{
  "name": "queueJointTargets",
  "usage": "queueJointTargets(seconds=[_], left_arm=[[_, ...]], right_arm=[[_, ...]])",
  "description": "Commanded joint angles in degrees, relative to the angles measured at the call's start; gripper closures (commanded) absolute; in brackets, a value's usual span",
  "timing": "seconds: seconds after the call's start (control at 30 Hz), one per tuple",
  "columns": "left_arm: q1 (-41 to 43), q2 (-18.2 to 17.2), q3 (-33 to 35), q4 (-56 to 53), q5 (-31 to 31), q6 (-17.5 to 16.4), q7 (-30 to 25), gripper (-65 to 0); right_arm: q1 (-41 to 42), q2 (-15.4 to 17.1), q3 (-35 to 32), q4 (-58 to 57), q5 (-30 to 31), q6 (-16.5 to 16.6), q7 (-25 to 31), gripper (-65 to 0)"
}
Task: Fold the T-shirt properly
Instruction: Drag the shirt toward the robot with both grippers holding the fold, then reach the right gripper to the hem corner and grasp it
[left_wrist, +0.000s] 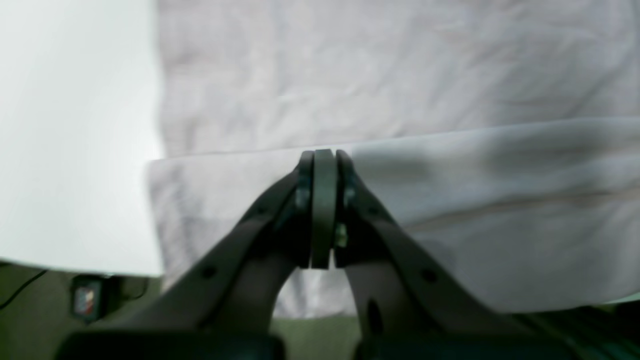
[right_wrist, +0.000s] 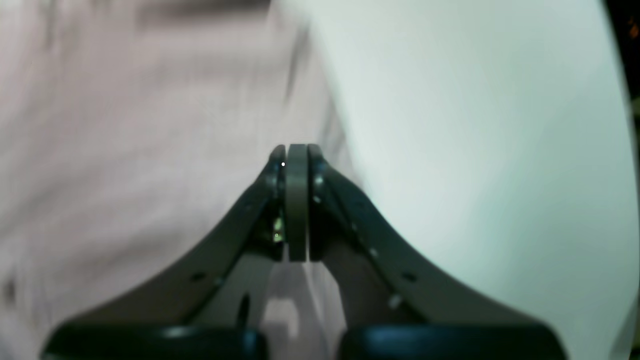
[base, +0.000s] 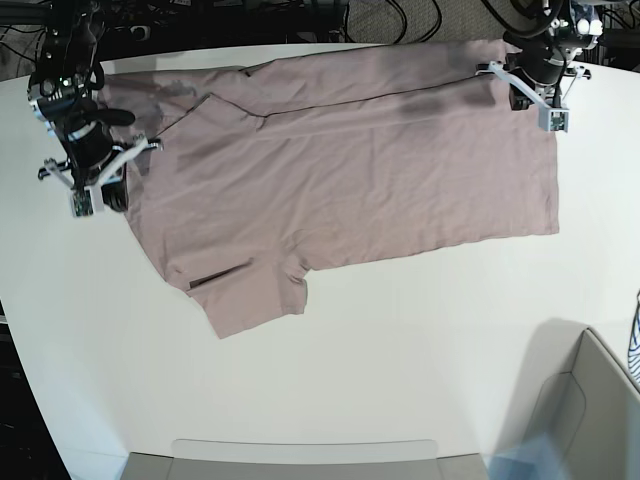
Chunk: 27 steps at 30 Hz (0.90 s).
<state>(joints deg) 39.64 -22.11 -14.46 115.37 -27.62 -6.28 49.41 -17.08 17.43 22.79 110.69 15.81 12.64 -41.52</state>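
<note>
The dusty-pink T-shirt (base: 350, 170) lies spread on the white table (base: 400, 340), its far long edge folded over toward the middle and one short sleeve (base: 250, 295) pointing to the near side. My left gripper (base: 515, 85) is at the shirt's far right corner. In the left wrist view the left gripper (left_wrist: 324, 156) is shut on nothing, above the T-shirt (left_wrist: 475, 210). My right gripper (base: 108, 180) is at the shirt's left end. In the blurred right wrist view the right gripper (right_wrist: 296, 150) is shut, with pink T-shirt (right_wrist: 125, 150) cloth showing behind the fingers.
A grey bin (base: 590, 400) stands at the near right corner, with a blue-and-white striped cloth (base: 634, 345) at the right edge. A flat grey tray (base: 300, 460) lies along the near edge. Cables (base: 400, 15) run behind the table's far edge.
</note>
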Motion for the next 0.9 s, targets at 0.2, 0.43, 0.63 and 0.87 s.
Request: queueJointTargets(seconds=[0.2, 0.43, 0.63, 0.87], left_arm=[[-2.85, 0.70, 0.44, 0.89, -0.21, 0.09, -1.10, 0.0], [-3.20, 1.84, 0.44, 0.80, -0.03, 0.09, -1.10, 0.0], [-3.11, 1.67, 0.00, 0.80, -0.03, 0.09, -1.10, 0.0], [-3.11, 1.58, 0.26, 0.63, -0.03, 0.00, -1.10, 0.0]], right_arm=[[20.55, 0.20, -10.43, -20.72, -4.87, -0.03, -4.68, 0.0], [25.83, -2.88, -14.57, -32.76, -13.48, -0.20, -5.12, 0.0], [17.21, -3.06, -14.48, -26.87, -19.73, -0.20, -5.21, 0.0], [12.20, -3.15, -14.39, -17.82, -20.08, -0.20, -5.12, 0.0]])
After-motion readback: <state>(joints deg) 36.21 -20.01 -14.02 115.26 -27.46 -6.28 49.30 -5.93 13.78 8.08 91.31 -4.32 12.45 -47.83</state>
